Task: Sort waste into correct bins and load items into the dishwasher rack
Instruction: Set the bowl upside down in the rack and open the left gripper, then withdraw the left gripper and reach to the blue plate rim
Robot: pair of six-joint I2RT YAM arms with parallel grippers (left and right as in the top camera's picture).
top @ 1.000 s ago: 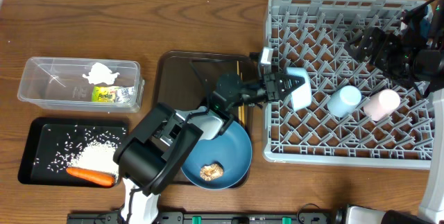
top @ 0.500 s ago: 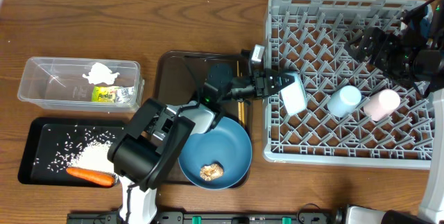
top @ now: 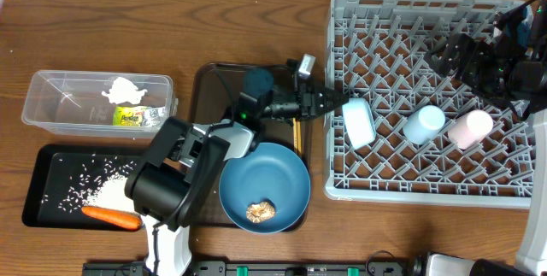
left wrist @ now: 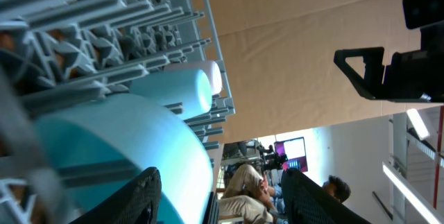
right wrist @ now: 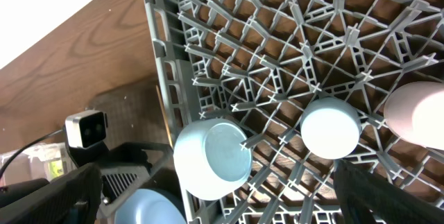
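The small pale blue bowl (top: 359,122) lies on its side in the left part of the grey dishwasher rack (top: 427,192). My left gripper (top: 335,102) is open and empty just left of the bowl, at the rack's left wall. In the left wrist view my left gripper (left wrist: 225,197) is open, with the bowl (left wrist: 104,154) close by. The light blue cup (top: 424,124) and the pale pink cup (top: 471,128) lie in the rack. My right gripper (top: 450,54) is open and empty above the rack's far right. The right wrist view shows the bowl (right wrist: 211,158) and both cups.
The blue plate (top: 273,182) holds a brown food lump (top: 259,211) on the dark brown tray (top: 218,84), beside the chopsticks (top: 296,132). The clear tub (top: 51,105) holds the wrapper (top: 125,89) and packet (top: 137,116). The black tray (top: 51,169) holds rice (top: 111,192) and the carrot (top: 111,217).
My left gripper let go of the bowl and drew back to the left, out of the rack. The bowl stays on its side in the rack. The right arm has not moved.
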